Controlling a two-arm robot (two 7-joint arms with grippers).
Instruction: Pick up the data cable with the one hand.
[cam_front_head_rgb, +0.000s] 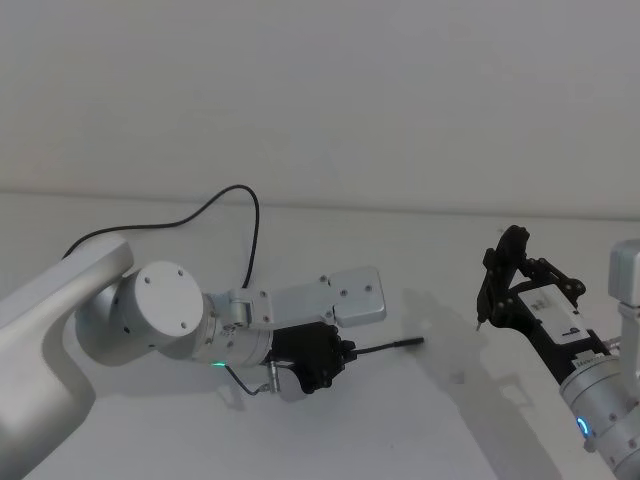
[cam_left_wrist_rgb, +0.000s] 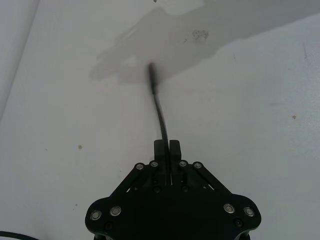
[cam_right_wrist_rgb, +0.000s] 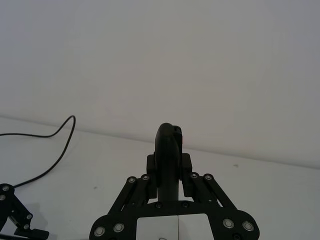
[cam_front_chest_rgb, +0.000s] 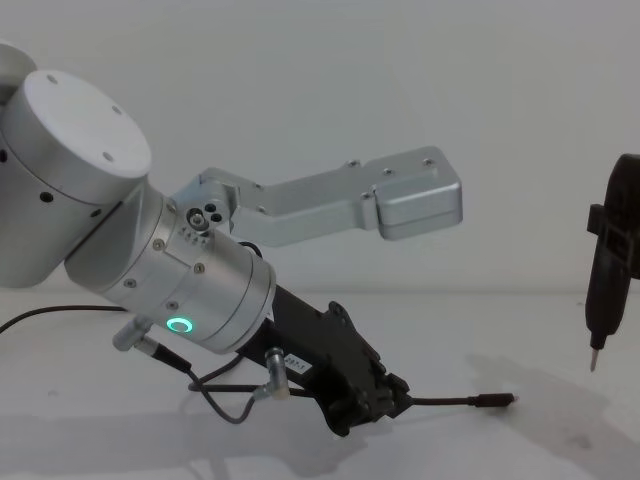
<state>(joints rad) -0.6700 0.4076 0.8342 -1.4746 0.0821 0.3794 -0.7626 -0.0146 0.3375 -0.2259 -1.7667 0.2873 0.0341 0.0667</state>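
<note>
The data cable (cam_front_head_rgb: 392, 346) is a thin black cord, and its plug end juts out past my left gripper (cam_front_head_rgb: 345, 353) just above the white table. That gripper is shut on the cord a short way behind the plug. In the left wrist view the cable (cam_left_wrist_rgb: 160, 112) runs straight out from between the closed fingers of the left gripper (cam_left_wrist_rgb: 167, 146). The chest view shows the cable (cam_front_chest_rgb: 460, 401) pointing right from the left gripper (cam_front_chest_rgb: 395, 400). The rest of the cord (cam_front_head_rgb: 250, 215) loops back behind the left arm. My right gripper (cam_front_head_rgb: 508, 268) hovers at the right, shut on a narrow black pin-tipped tool (cam_right_wrist_rgb: 168, 145).
The black tool (cam_front_chest_rgb: 610, 270) hangs point down at the right edge of the chest view, apart from the plug. The white table (cam_front_head_rgb: 420, 420) meets a plain white wall behind. A silver bracket (cam_front_head_rgb: 350, 298) on the left arm sits above the gripper.
</note>
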